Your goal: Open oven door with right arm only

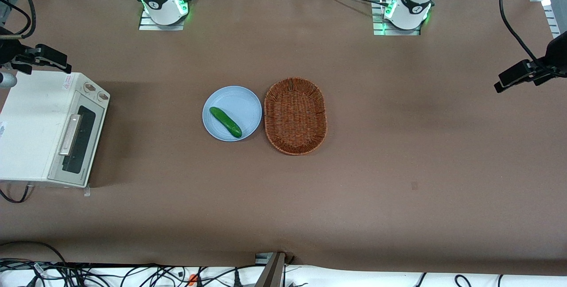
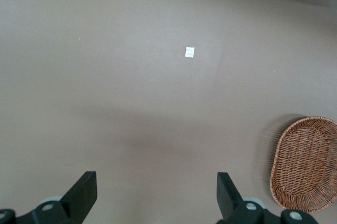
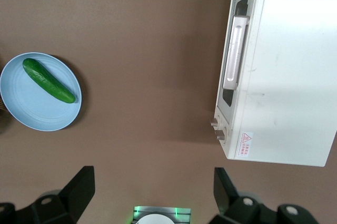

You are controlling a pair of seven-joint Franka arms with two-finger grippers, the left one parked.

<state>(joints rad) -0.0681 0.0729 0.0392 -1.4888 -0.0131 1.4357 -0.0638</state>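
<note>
The oven door (image 1: 77, 138) sits shut on the cream toaster oven (image 1: 33, 125) at the working arm's end of the worktop (image 1: 398, 167), its silver bar handle (image 3: 235, 51) untouched. The gripper (image 3: 152, 195) hangs high above the worktop beside the oven, jaws spread wide and holding nothing. Toward the worktop's centre, at 3 o'clock from the door in the front view, a cucumber (image 1: 225, 122) lies on a blue plate (image 1: 241, 98), just beside a wicker basket (image 1: 295, 115).

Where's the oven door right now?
The oven door is shut on the toaster oven at the working arm's end of the table, facing the blue plate; the open gripper hangs above bare table.
</note>
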